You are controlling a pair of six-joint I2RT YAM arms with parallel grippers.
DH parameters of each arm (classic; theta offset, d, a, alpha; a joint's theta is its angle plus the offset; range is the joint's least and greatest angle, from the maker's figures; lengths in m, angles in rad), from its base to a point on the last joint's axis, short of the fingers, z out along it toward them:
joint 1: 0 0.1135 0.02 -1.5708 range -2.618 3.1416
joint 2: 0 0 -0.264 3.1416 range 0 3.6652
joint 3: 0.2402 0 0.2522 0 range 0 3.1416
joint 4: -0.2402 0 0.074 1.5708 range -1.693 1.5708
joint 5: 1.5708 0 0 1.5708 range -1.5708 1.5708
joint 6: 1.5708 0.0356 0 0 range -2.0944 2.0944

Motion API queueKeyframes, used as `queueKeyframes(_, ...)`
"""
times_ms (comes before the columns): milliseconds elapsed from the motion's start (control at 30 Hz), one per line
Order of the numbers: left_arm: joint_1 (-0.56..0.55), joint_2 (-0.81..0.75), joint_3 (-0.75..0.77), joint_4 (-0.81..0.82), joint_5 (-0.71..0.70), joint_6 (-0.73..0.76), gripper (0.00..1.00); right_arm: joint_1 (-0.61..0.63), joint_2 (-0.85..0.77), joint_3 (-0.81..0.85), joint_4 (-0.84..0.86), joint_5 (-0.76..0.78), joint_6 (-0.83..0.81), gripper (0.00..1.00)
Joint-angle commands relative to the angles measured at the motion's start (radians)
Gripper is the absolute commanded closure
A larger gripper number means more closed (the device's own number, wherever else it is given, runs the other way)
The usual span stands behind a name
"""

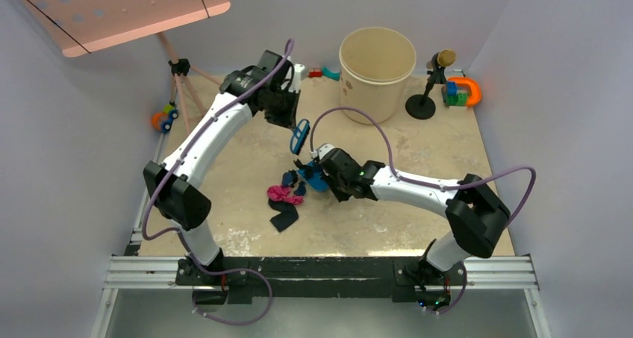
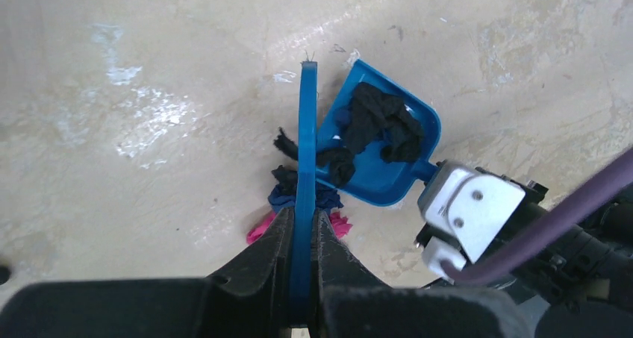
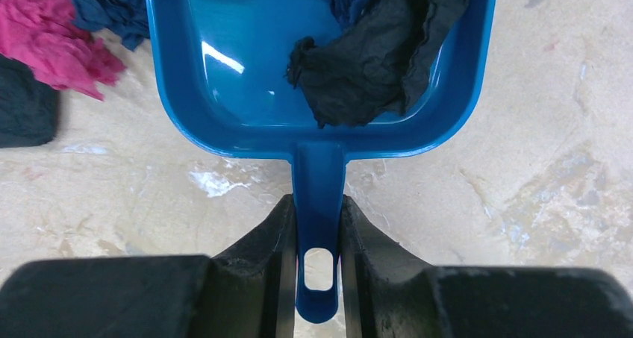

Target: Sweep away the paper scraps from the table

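On the beige table [image 1: 418,151] my right gripper [image 3: 317,211] is shut on the handle of a blue dustpan [image 3: 246,77], which lies flat with black paper scraps [image 3: 381,54] inside it. Pink [image 3: 52,36], dark blue [image 3: 112,10] and black [image 3: 22,107] scraps lie on the table just off the pan's left mouth. My left gripper [image 2: 302,222] is shut on a blue brush [image 2: 306,151], seen edge-on and hanging above the pan's open edge [image 2: 373,185]. From above, the brush [image 1: 300,135] hangs over the pan [image 1: 312,175], with the scraps [image 1: 281,194] to its left.
A tall beige bucket [image 1: 377,69] stands at the back centre. A black stand [image 1: 425,99] and coloured toys [image 1: 463,92] sit at the back right. A tripod [image 1: 179,69] and a small toy [image 1: 164,118] are at the left edge.
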Motion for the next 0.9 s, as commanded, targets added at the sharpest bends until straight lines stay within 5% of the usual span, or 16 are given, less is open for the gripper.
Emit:
queueKeyframes(0,0.032,-0.127,0.003,0.006,-0.074,-0.015,1.00,-0.004,-0.052,-0.013,-0.014,0.041,0.038,1.00)
queueKeyframes(400,0.097,-0.357,-0.227,0.061,-0.366,-0.101,1.00,-0.006,-0.133,0.096,-0.145,0.015,0.072,1.00)
queueKeyframes(867,0.098,-0.523,-0.521,0.134,-0.415,-0.126,1.00,-0.106,-0.077,0.536,-0.378,-0.009,0.027,1.00)
